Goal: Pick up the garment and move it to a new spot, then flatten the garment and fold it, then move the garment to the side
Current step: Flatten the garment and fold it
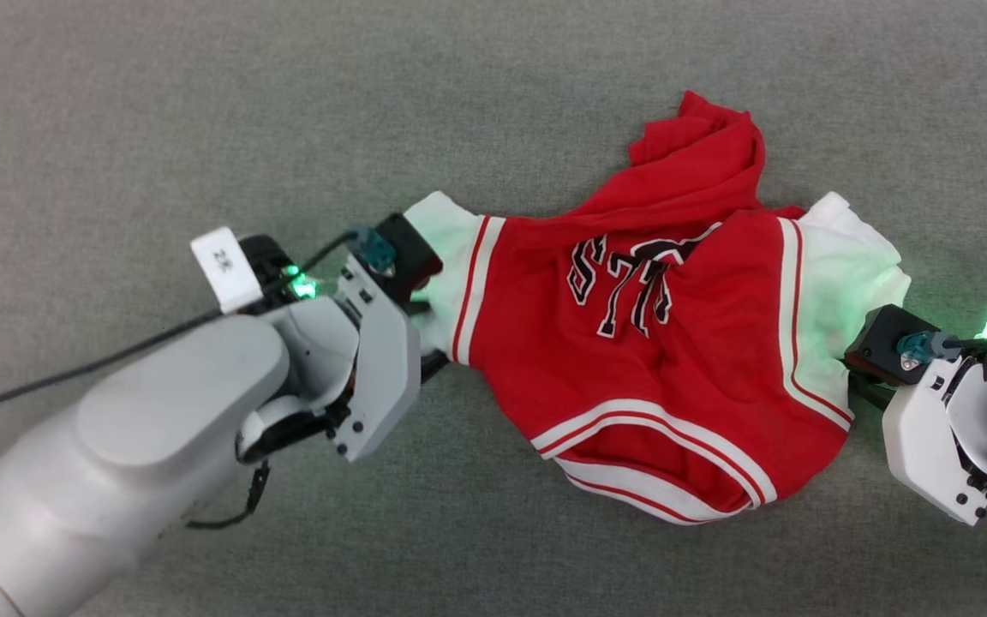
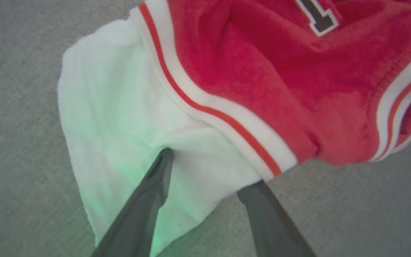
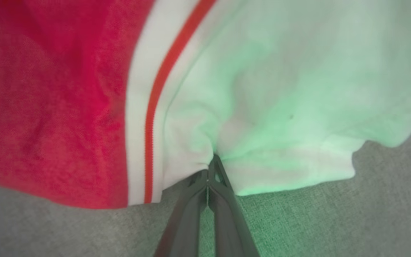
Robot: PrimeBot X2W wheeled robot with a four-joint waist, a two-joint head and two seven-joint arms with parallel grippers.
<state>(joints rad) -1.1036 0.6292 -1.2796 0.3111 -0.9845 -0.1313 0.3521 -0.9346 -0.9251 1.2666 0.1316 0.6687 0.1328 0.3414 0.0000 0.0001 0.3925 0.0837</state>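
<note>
The garment (image 1: 673, 377), a red jersey with white sleeves, striped trim and black white-outlined lettering, lies crumpled on the grey surface, its upper part bunched toward the back. My left gripper (image 1: 427, 330) is at its left white sleeve. In the left wrist view the garment (image 2: 262, 71) fills the top, and the left gripper (image 2: 212, 167) is open, one finger lying on the white sleeve and the other at the sleeve's edge. My right gripper (image 1: 855, 377) is at the right white sleeve. Close up, the right gripper (image 3: 211, 160) is shut on a pinch of the garment (image 3: 280, 89).
A grey cloth-covered surface (image 1: 202, 111) extends all around the jersey. The left arm's pale forearm (image 1: 142, 437) and its black cable cross the lower left. Green light from both wrists tints the white sleeves.
</note>
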